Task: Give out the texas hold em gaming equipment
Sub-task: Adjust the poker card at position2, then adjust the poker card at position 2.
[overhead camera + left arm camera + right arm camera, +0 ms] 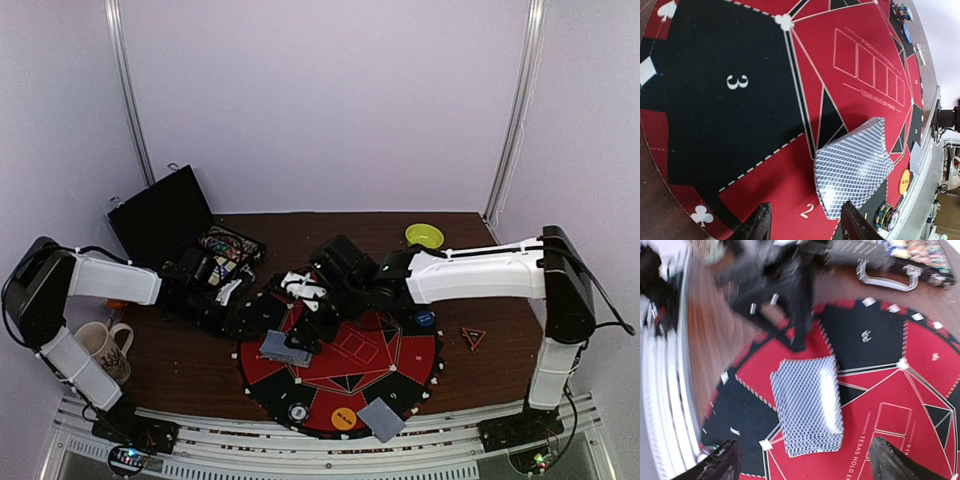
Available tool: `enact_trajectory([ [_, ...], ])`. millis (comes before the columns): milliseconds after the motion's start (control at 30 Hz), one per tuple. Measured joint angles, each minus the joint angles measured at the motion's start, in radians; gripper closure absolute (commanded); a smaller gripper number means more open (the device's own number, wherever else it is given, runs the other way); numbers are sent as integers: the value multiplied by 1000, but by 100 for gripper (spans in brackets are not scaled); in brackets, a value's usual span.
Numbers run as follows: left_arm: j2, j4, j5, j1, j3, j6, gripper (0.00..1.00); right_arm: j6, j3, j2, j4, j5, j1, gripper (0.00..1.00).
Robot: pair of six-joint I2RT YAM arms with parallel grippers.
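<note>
Along the near rim of the round red-and-black mat (262,385) sat a small stack of striped-edge poker chips (298,411), a flat orange button disc (343,418) and a loose face-down card (381,419) turned cornerwise, one corner toward the counter's (180,370) near edge. A patterned mug (105,346) stood by the near left corner, with bare brown wood between it and the mat.

Farther in, on the mat's left side, lay the deck of playing cards (283,347). It was face down, with grey-blue lattice backs, and the stack was slightly sheared so its layered edges showed. Its long axis ran roughly left to right across the counter, tipped a little toward the near right corner.

The left jaws were parted and held nothing; in their wrist view the deck lay ahead and off to the right, with only its near corner by the right finger. The right jaws were spread wide above the deck, gripping nothing, with one finger (720,463) off each side. That view was blurred, so contact could not be judged.

Beyond, near the mat's right rim, were a blue button disc (425,319) and, on wood, a red triangular marker (473,337). An open black case (165,215) occupied the far left, and a lime-green bowl (424,236) sat toward the far right corner.
</note>
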Motion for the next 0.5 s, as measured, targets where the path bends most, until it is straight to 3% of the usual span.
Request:
enact_trajectory([
  [200, 48, 52, 1, -35, -2, -27, 60, 288, -154, -95, 171, -2, -43, 37],
  [500, 86, 78, -3, -92, 9, -43, 67, 534, -219, -11, 181, 43, -37, 42],
])
